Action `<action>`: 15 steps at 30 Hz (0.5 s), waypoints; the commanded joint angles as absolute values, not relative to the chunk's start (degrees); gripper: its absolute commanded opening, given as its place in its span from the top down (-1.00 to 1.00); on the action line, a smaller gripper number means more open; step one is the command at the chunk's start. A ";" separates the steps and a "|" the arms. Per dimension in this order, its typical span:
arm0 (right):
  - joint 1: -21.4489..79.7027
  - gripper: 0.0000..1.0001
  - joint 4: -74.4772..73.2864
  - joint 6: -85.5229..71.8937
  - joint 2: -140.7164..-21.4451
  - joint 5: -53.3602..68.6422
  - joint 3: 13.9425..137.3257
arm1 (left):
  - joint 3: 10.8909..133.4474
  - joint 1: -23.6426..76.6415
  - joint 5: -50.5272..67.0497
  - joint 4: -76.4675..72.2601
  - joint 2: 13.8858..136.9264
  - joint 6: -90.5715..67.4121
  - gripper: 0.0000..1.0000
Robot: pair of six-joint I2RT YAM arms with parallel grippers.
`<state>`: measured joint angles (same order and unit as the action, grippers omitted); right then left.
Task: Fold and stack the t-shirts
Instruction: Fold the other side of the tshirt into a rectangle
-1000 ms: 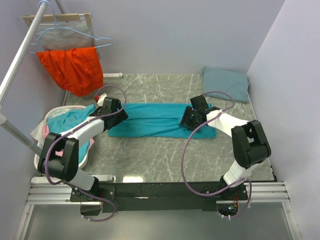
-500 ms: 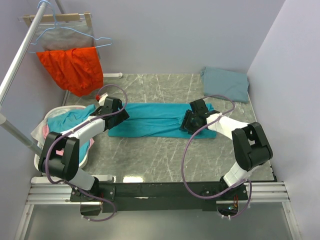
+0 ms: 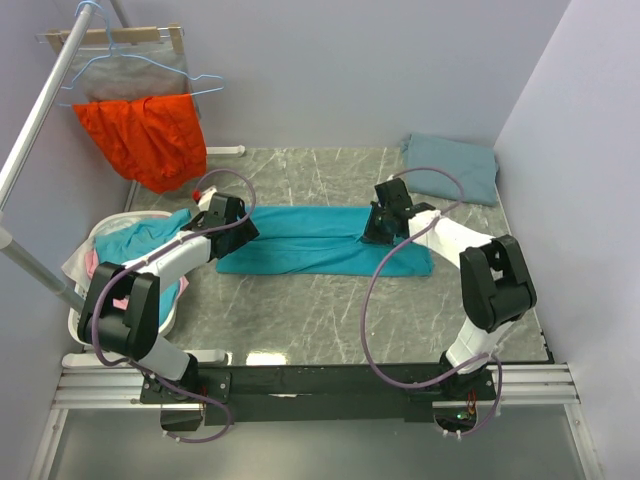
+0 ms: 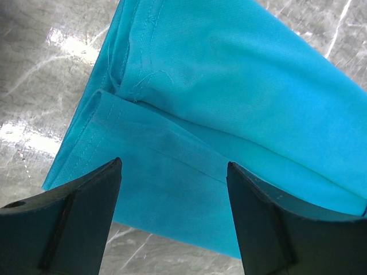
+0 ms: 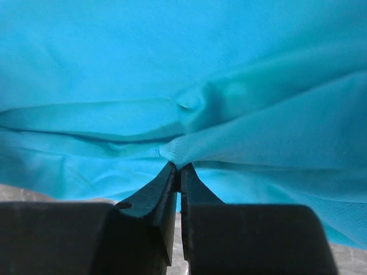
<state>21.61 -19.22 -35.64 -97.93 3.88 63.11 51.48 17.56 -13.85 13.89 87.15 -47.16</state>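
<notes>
A bright teal t-shirt (image 3: 310, 240) lies folded into a long strip across the middle of the marble table. My left gripper (image 3: 235, 228) hovers over its left end, open, its jaws straddling the hem and corner (image 4: 172, 163) with nothing between them. My right gripper (image 3: 378, 228) is at the strip's right end, shut on a pinched ridge of the teal cloth (image 5: 178, 166). The cloth (image 5: 172, 69) puckers upward from the jaw tips. A slate grey-blue t-shirt (image 3: 452, 167) lies folded in the back right corner, apart from both grippers.
A white basket (image 3: 74, 322) with teal and pink cloth stands at the left edge beside the left arm. An orange-red garment (image 3: 145, 135) hangs from a hanger at the back left, by a slanting metal rail (image 3: 40, 120). Walls close the back and right.
My right gripper has gone from open to shut, pinching the teal cloth, and has shifted slightly toward the back. The left gripper has stayed open in place.
</notes>
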 commanded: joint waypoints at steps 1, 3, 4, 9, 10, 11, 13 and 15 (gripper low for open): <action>21.44 0.75 -21.26 -32.87 -99.83 2.81 69.51 | 54.05 17.84 -14.33 13.62 87.98 -45.70 -0.59; 21.36 0.59 -22.93 -31.91 -101.16 2.37 72.41 | 53.97 17.84 -13.98 13.54 88.24 -45.70 -0.59; 21.36 0.48 -23.64 -31.56 -102.90 2.11 74.60 | 54.05 17.84 -13.71 13.45 88.50 -45.70 -0.59; 21.27 -0.42 -29.24 -29.88 -107.57 -6.20 81.46 | 54.67 17.84 -13.01 13.89 89.38 -45.18 -0.58; 21.18 -0.46 -30.05 -29.36 -108.01 -7.98 83.04 | 54.67 17.93 -13.01 14.15 89.38 -45.18 -0.58; 21.18 -0.50 -30.49 -29.01 -107.76 -9.83 83.32 | 54.75 17.93 -13.09 14.32 89.38 -45.09 -0.59; 20.57 -0.51 -30.67 -28.57 -105.75 -12.04 82.71 | 54.76 17.84 -13.18 14.50 89.30 -45.09 -0.59; 19.52 -0.52 -30.67 -28.30 -103.81 -11.52 81.39 | 54.67 17.93 -13.18 14.50 89.03 -45.00 -0.59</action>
<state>21.30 -27.86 -30.09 -107.98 -6.09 80.49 52.42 17.63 -13.37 14.52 89.62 -46.11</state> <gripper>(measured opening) 0.757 0.791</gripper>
